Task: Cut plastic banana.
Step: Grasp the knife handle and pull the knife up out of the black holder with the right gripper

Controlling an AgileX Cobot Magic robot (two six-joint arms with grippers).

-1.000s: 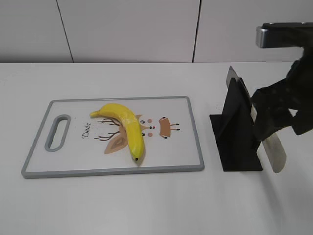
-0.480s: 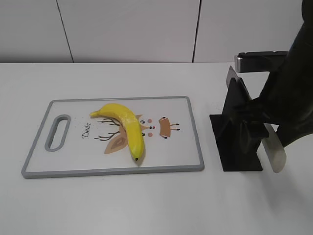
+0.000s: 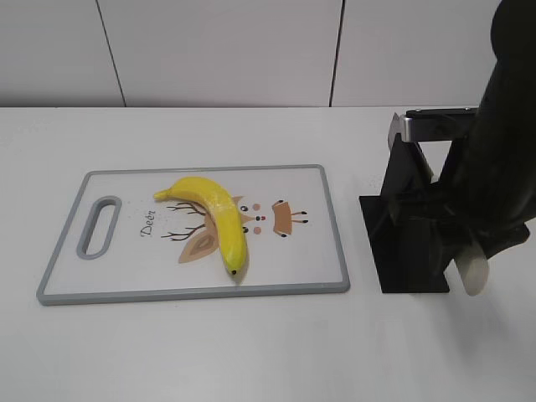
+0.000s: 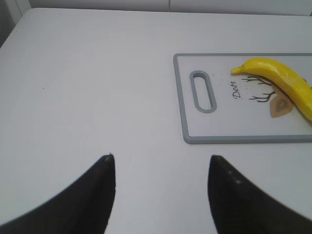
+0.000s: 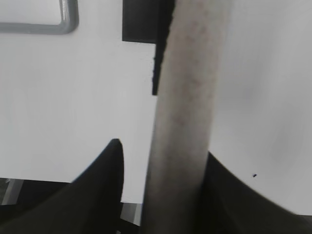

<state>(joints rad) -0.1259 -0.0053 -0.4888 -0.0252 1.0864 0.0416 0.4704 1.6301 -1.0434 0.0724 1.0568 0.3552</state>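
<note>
The plastic banana (image 3: 219, 219) lies on the grey-rimmed cutting board (image 3: 126, 276), stem at the back left, dark tip toward the front; it also shows in the left wrist view (image 4: 282, 80). A knife with a pale handle (image 5: 190, 87) stands in a black holder (image 3: 410, 251) right of the board. My right gripper (image 5: 163, 148) is open around the handle: the right jaw is against it, the left jaw stands apart. In the exterior view the right arm (image 3: 494, 167) covers most of the knife. My left gripper (image 4: 162, 157) is open and empty over bare table left of the board (image 4: 229, 122).
The holder's flat black base (image 3: 402, 280) lies on the white table between the board and my right arm. A white panelled wall runs behind the table. The board's handle slot (image 3: 99, 226) is at its left end.
My right arm has come down and to the left over the knife holder. The knife handle, plainly visible before, is now mostly covered, with the jaws on either side of it. The banana has not moved.
</note>
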